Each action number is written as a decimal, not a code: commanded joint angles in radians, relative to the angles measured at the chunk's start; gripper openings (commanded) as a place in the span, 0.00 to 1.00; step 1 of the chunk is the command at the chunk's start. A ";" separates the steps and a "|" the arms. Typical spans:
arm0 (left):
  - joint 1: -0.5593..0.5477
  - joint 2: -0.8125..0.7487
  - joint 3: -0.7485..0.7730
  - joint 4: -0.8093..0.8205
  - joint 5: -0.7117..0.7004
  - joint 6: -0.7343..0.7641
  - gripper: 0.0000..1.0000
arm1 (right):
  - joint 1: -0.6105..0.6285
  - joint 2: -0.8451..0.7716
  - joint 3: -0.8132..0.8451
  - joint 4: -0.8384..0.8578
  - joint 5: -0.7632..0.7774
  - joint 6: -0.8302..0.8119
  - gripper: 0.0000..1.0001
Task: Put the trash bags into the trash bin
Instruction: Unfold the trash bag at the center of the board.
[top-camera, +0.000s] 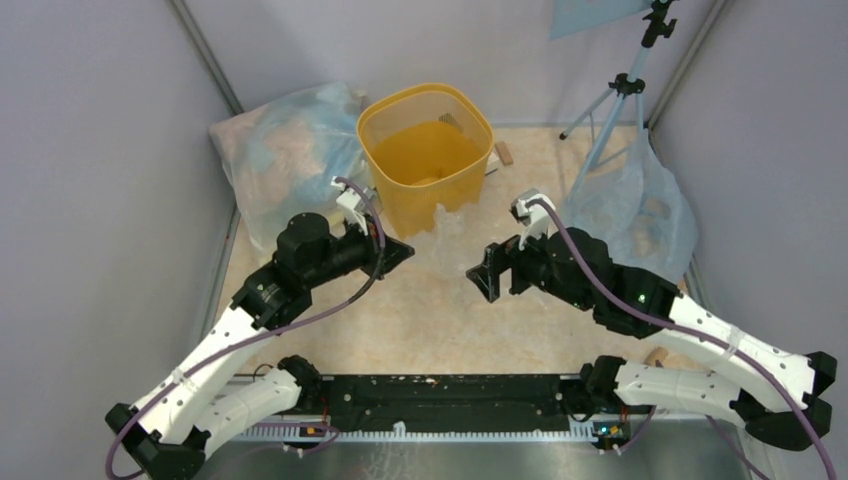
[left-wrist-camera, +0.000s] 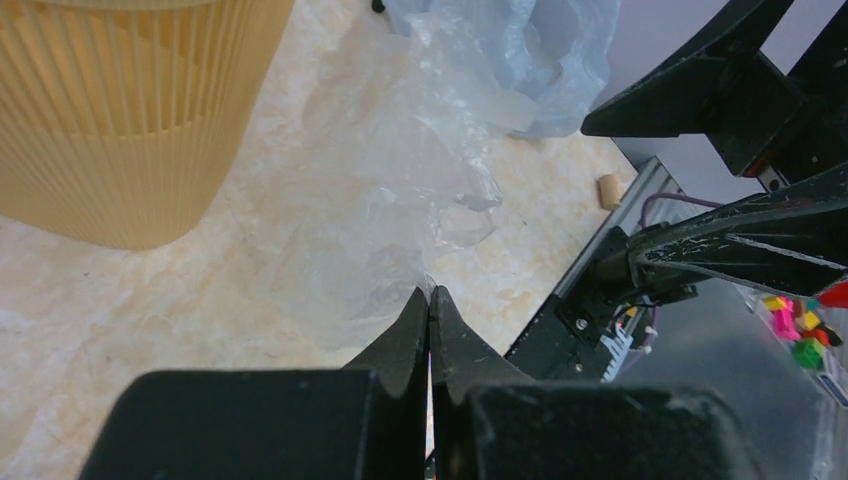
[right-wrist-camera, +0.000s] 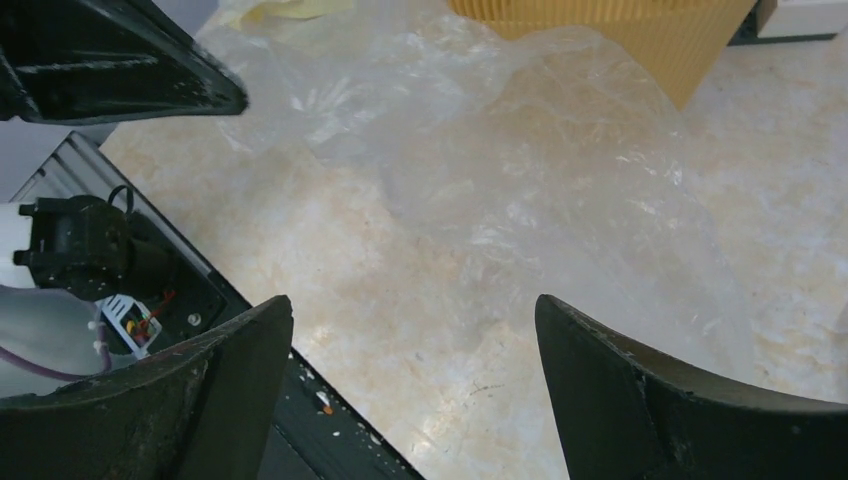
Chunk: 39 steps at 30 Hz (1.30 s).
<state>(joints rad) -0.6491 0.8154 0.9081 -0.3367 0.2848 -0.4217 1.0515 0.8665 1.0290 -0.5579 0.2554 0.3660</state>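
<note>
Left wrist view worries me: the thin trash bag (left-wrist-camera: 380, 200), held up by my left gripper, could slip free or merely drag. My left gripper (left-wrist-camera: 430, 293) is closed at its near edge, and I cannot tell how firmly film is caught. My right gripper (right-wrist-camera: 412, 305) gapes wide near the film, holding nothing. The trash bin (top-camera: 420, 205) stands toward the far edge.

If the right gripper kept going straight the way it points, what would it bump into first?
Probably the clear plastic bag hanging from the left gripper, straight ahead of the open right gripper. Depth is hard to judge, though.
</note>
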 joint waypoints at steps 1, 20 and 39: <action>-0.002 0.017 0.015 0.073 0.101 -0.047 0.00 | 0.030 0.025 0.052 0.101 -0.037 -0.040 0.90; -0.001 -0.049 0.028 0.036 0.104 -0.024 0.00 | 0.129 0.295 -0.007 0.483 0.692 -0.029 0.69; -0.002 -0.148 0.132 -0.237 -0.381 0.095 0.00 | -0.216 0.080 -0.138 0.114 0.562 0.096 0.14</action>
<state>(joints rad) -0.6491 0.6632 1.0080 -0.5209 0.0441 -0.3630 0.8524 1.0122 0.8562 -0.3672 0.7551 0.4656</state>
